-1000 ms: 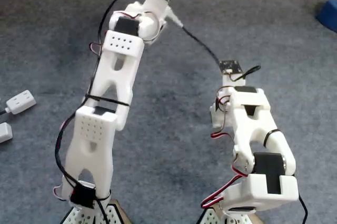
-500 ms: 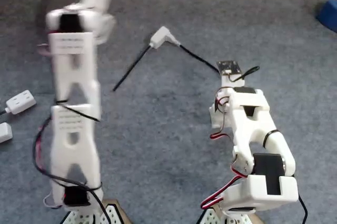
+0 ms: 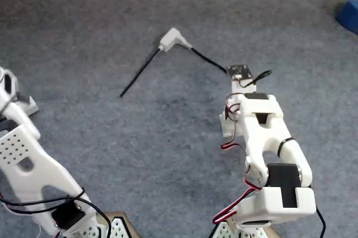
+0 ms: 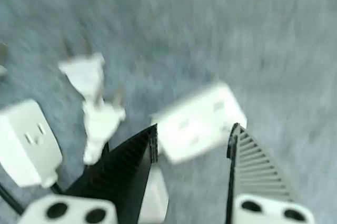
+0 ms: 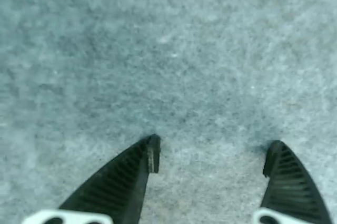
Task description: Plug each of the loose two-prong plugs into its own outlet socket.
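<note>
A white angled plug with a black cable lies plugged into an outlet socket on the grey carpet at the far middle, apart from both arms. My left gripper is open and hovers over a white outlet block, which sits between its fingers but lower down. Beside it lie a white two-prong plug, another white plug body and a second outlet block. The left arm stands at the table's left edge. My right gripper is open over bare carpet, with nothing between its fingers.
The right arm is folded at the right, and the plug's black cable runs toward its wrist. A blue object shows at the far right edge. Grey carpet covers the table.
The left arm has swung from the far middle to the left edge. The white angled plug it had up there now lies plugged into an outlet socket on the carpet. The right arm has barely shifted.
</note>
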Available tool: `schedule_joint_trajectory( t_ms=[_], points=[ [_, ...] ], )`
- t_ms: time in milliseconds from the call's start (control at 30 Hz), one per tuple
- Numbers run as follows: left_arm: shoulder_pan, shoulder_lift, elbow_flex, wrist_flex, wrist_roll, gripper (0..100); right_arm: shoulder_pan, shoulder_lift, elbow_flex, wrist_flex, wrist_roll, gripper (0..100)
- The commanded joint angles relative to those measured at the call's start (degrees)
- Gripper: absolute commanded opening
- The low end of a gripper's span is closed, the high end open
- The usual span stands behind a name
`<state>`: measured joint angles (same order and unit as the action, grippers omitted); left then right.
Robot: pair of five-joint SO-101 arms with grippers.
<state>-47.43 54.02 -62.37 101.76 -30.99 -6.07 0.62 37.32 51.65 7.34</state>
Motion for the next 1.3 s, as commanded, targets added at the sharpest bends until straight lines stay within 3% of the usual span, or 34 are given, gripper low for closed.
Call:
schedule_joint_trajectory(
  t_ms=[0, 67, 167, 400, 733, 967, 1267],
  points=[
    [-2.8, -17.5, 19.4, 0.4, -10.6, 22, -1.5, -1.8, 0.0, -0.2, 0.1, 31.4],
    [-4.0, -25.9, 26.4, -0.1, -16.9, 21, -1.5, -1.8, 0.0, -0.2, 0.1, 31.4],
    [-5.0, -33.4, 31.3, -7.5, -26.6, 21, -1.5, -1.8, 0.0, -0.2, 0.1, 31.4],
    [-2.8, -29.6, 32.3, -21.5, -47.5, 22, -1.5, -1.9, 1.5, -0.3, 0.1, 31.4],
    [5.7, -26.5, 32.3, -9.7, -50.1, 22, -1.5, -1.9, 2.3, -2.0, 0.1, 31.4],
    [5.4, -24.2, 32.2, -16.5, -50.5, 31, -1.5, -1.9, 2.3, -2.0, 0.1, 31.4],
    [2.3, -18.8, 32.1, -24.5, -53.4, 31, -1.6, -1.9, 2.3, -2.0, 0.1, 31.4]
  ],
)
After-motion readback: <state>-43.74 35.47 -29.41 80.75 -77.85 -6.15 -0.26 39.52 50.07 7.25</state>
